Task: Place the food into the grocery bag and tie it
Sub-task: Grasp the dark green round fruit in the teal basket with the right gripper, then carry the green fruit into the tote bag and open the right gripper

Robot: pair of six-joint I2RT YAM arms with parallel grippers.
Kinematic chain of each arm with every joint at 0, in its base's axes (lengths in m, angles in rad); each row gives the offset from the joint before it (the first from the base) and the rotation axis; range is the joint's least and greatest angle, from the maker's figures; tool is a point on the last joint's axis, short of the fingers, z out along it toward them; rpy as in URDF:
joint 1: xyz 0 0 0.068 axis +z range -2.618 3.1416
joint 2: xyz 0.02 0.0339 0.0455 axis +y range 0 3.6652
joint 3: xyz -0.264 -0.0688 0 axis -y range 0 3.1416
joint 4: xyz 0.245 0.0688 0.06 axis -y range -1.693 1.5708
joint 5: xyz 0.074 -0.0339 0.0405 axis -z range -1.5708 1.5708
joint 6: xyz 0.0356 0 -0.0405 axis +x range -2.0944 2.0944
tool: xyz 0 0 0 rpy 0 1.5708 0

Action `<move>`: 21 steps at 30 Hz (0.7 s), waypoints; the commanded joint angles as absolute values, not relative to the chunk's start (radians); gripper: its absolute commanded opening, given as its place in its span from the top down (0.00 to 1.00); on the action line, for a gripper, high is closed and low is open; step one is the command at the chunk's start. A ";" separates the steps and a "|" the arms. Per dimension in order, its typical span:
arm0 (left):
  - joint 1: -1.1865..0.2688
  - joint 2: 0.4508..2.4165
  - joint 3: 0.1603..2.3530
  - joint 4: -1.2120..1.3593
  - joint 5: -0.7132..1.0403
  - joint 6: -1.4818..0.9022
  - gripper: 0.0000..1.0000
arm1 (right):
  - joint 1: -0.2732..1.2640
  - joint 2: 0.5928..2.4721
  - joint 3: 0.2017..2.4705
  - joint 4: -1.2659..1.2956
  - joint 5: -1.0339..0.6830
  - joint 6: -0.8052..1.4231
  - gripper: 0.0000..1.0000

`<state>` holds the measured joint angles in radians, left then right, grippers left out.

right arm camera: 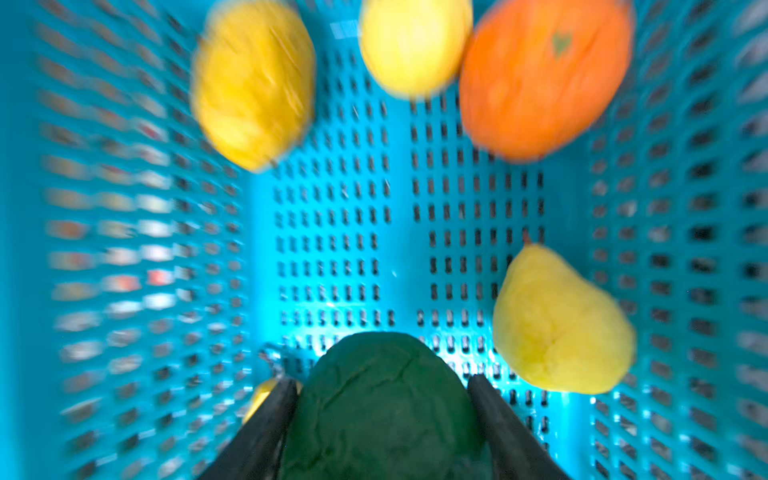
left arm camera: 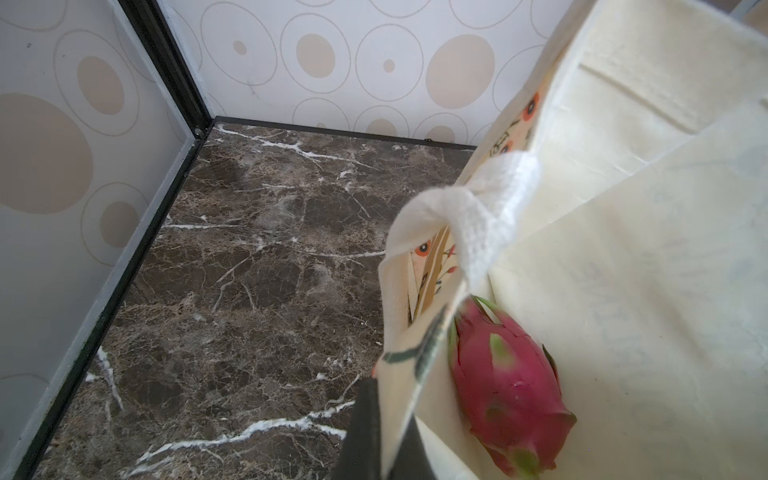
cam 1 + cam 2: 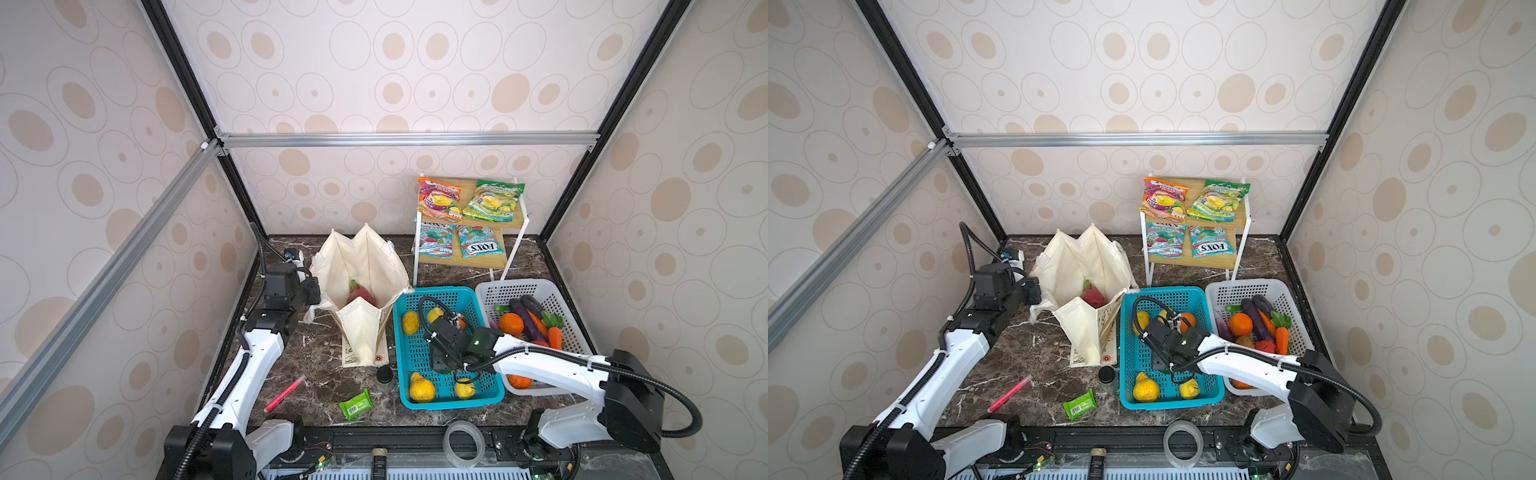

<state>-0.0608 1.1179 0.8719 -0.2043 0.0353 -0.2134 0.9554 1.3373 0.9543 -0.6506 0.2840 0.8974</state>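
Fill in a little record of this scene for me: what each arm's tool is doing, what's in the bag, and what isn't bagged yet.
Left tool: shut on the rim of the grocery bag, holding it open
Right tool: closed around a dark green ball inside the blue basket
In bag: one dragon fruit
Not yet bagged: yellow fruits and an orange fruit in the basket; four snack packets on the shelf

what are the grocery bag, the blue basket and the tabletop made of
The grocery bag: matte cream woven cloth, creased with stitched seams. The blue basket: glossy moulded plastic, slotted walls. The tabletop: polished brown marble look, white veins; possibly printed laminate.
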 commanded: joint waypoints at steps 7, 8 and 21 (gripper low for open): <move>-0.060 1.095 0.881 -0.198 0.029 -0.213 1.00 | 0.945 1.267 1.229 -0.764 0.440 0.729 0.40; -0.060 1.093 0.881 -0.197 0.028 -0.212 1.00 | 0.945 1.270 1.261 -0.758 0.448 0.714 0.40; -0.059 1.090 0.880 -0.196 0.032 -0.214 1.00 | 0.942 1.564 1.709 -0.579 0.294 0.536 0.41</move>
<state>-0.0608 1.1156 0.8719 -0.2047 0.0357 -0.2134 0.9421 1.4990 1.6562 -0.6300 0.3630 0.5854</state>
